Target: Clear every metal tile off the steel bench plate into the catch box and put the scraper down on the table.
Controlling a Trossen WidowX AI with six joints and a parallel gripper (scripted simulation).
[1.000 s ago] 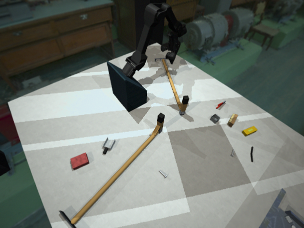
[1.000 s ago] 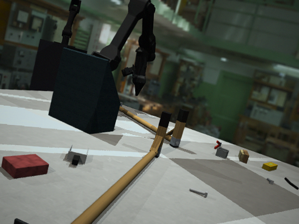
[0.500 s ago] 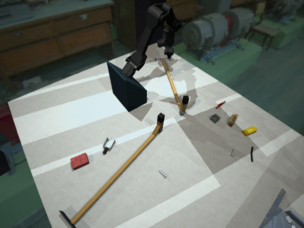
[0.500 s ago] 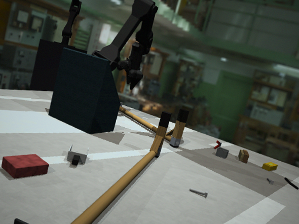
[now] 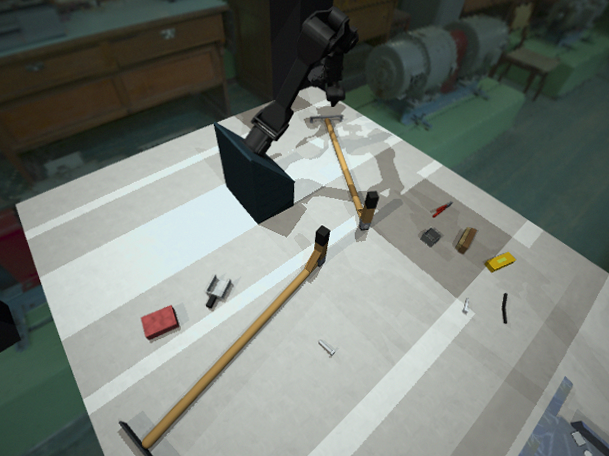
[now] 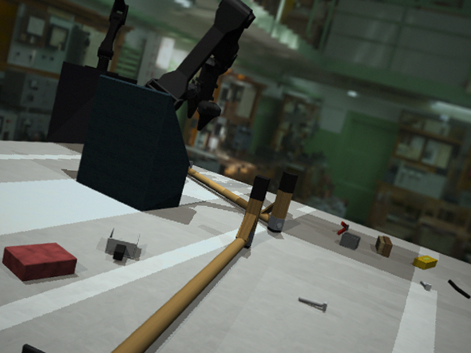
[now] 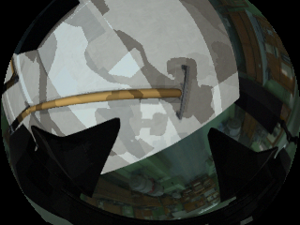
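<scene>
My gripper (image 5: 325, 91) (image 6: 196, 121) (image 7: 167, 127) is open and empty, above the back of the table near the rear tool's head. The rear tool (image 5: 343, 167) (image 6: 226, 193) (image 7: 98, 98) lies flat, with a wooden handle, a narrow grey head and an upright black-tipped grip. A front tool (image 5: 246, 337) (image 6: 187, 292) lies flat too, with a wooden handle, a wide dark blade and a similar grip. A bluish steel plate (image 5: 539, 439) is cut off at the bottom right of the top view; pale tiles (image 5: 577, 438) show beside a dark bar. I cannot make out the catch box.
A dark angular block (image 5: 256, 183) (image 6: 134, 147) stands at the arm's base. A red block (image 5: 160, 322) (image 6: 39, 260) and a grey bracket (image 5: 219, 288) lie left. A bolt (image 5: 327, 347) (image 6: 312, 303), a yellow block (image 5: 500, 261) (image 6: 425, 262) and other small items lie right.
</scene>
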